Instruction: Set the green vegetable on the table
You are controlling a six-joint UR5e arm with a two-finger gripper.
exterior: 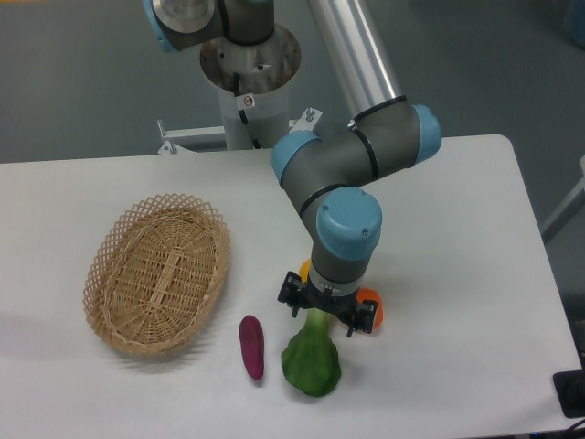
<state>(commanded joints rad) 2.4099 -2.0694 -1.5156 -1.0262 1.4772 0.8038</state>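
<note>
The green vegetable (312, 362) lies on the white table (457, 274), leafy end toward the camera. Its pale stalk points up under the gripper (322, 315). The jaws are open and do not hold the stalk. An orange (371, 309) peeks out behind the gripper. A purple piece (251, 346) lies beside the vegetable, near the wicker basket (157, 273).

no readable text, labels or numbers

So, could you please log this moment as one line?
gripper: over bok choy stalk, open | bok choy: on table | basket: empty
</note>
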